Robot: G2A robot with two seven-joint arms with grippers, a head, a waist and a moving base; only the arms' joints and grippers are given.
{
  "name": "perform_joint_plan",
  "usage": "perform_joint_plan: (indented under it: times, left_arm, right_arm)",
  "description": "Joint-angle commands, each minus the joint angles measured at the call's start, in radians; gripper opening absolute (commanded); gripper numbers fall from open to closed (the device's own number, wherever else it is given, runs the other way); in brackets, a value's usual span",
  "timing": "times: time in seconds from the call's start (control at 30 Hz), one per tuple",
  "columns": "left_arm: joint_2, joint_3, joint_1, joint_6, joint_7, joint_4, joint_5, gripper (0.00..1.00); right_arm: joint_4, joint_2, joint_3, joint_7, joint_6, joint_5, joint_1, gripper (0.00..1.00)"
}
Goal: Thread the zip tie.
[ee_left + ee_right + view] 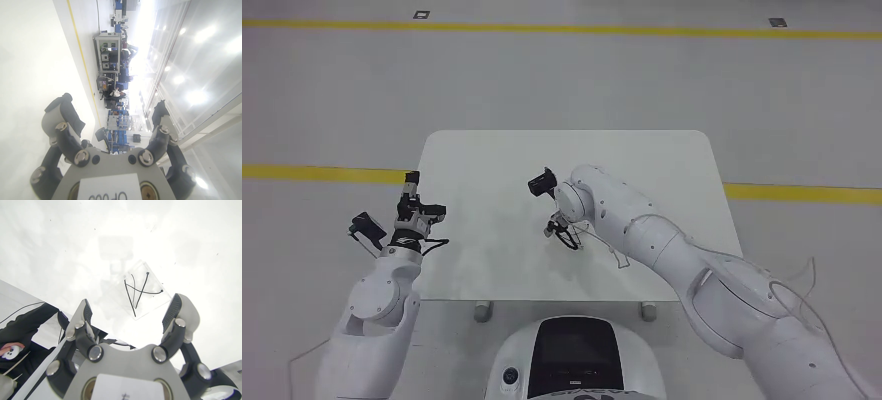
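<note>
Black zip ties (pixel 140 291) are seen laid crossed in a clear tray (pixel 157 285) on the white table (pixel 542 170), gathered there presumably for easy picking. The right gripper (pixel 130 305) is held over them, spread wide and empty, apparently poised for a pick. The left gripper (pixel 112 103), likewise wide open and empty, is held by the table's left edge, seemingly out of the way.

We see a white table (pixel 642 170) with rounded corners on a pale grey floor (pixel 562 80), with two small feet (pixel 482 311) showing under its near edge. One yellow line (pixel 562 28) crosses the floor well beyond the table, with two small dark floor plates (pixel 421 15) close to it, and a second yellow line (pixel 302 172) shows on either side of the table. In the left wrist view we make out a metal-framed cabinet (pixel 107 54), blue workbenches (pixel 121 121) and bright ceiling lights (pixel 196 96) in the hall behind.
</note>
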Motion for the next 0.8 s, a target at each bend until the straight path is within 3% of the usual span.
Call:
perform_joint_plan:
  times: [0.0,0.5,0.7,0.73,0.77]
  left_arm:
    - [0.000,0.000,0.000,0.000,0.000,0.000,0.000,1.00]
    - [0.000,0.000,0.000,0.000,0.000,0.000,0.000,1.00]
    - [0.000,0.000,0.000,0.000,0.000,0.000,0.000,1.00]
    - [0.000,0.000,0.000,0.000,0.000,0.000,0.000,1.00]
    - [0.000,0.000,0.000,0.000,0.000,0.000,0.000,1.00]
  right_arm:
    - [-0.001,0.000,-0.001,-0.006,0.000,-0.002,-0.003,1.00]
    - [-0.011,0.005,0.020,-0.054,-0.001,-0.031,-0.036,1.00]
    - [-0.049,0.018,0.044,-0.019,0.012,-0.061,-0.047,1.00]
    - [-0.055,0.020,0.048,-0.014,0.013,-0.066,-0.049,0.90]
    - [-0.061,0.022,0.053,-0.010,0.013,-0.070,-0.051,0.69]
